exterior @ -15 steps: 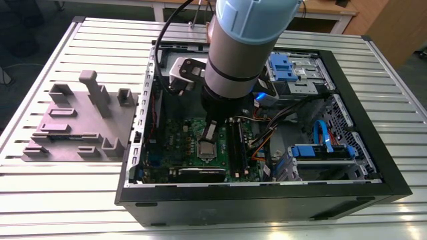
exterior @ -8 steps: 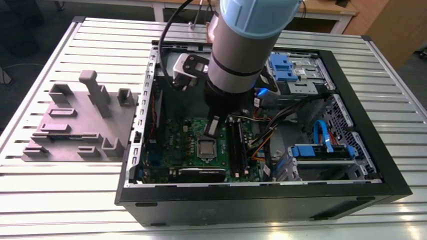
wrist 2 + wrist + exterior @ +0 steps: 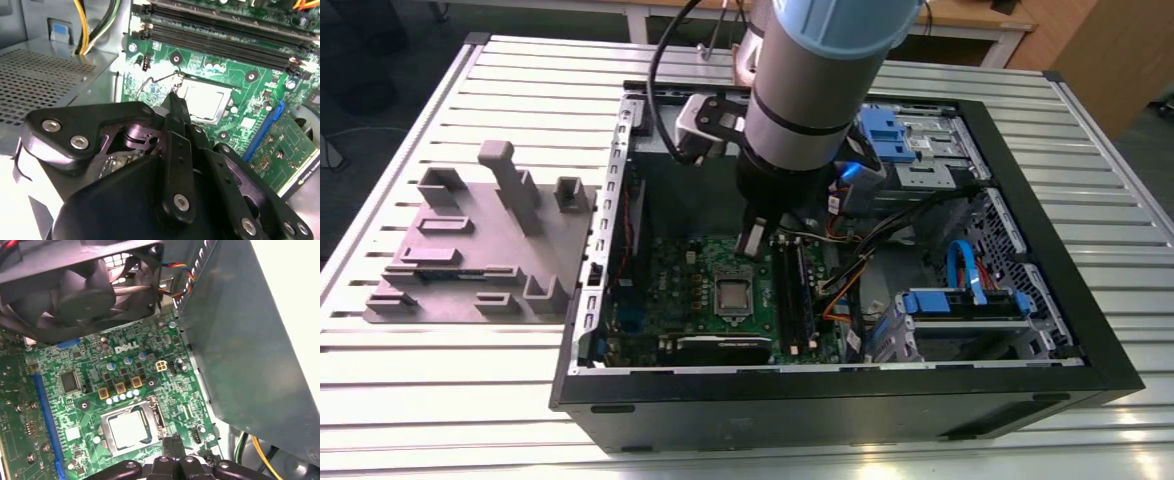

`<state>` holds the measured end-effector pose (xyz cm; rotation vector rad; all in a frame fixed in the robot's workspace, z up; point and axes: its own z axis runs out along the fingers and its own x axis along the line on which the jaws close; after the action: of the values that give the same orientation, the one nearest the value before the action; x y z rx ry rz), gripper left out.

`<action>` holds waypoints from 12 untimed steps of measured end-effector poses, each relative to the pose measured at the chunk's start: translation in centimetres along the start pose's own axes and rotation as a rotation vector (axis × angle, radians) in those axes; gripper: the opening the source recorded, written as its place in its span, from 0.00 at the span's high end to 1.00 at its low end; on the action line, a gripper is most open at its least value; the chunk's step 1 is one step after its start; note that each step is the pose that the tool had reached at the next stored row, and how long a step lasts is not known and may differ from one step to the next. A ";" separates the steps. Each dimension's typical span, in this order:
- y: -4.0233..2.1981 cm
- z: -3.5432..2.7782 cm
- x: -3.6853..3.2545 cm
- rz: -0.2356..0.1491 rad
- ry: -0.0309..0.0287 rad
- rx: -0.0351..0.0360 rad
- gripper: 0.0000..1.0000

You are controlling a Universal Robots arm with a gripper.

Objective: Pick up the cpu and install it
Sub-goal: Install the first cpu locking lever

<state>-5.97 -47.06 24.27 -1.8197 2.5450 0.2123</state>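
While the cpu [image 3: 127, 430] lies flat in the socket [image 3: 106, 432] on the motherboard [image 3: 65, 415] inside the open case [image 3: 854, 400], we see the gripper [image 3: 172, 444] just beside the socket's edge, jaws pressed together with nothing between them; whether it touches the board we cannot tell.

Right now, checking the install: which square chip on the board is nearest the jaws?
The cpu, the shiny silver one; the black chip sits farther off.
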 end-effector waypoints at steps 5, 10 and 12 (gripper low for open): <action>-0.26 -0.07 -0.68 0.000 0.0001 0.0000 0.90; -0.61 -0.05 -1.38 0.000 0.0000 0.0000 0.90; -0.79 -0.05 -1.57 0.000 0.0001 0.0000 0.90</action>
<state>-4.70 -45.84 24.36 -1.8195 2.5452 0.2123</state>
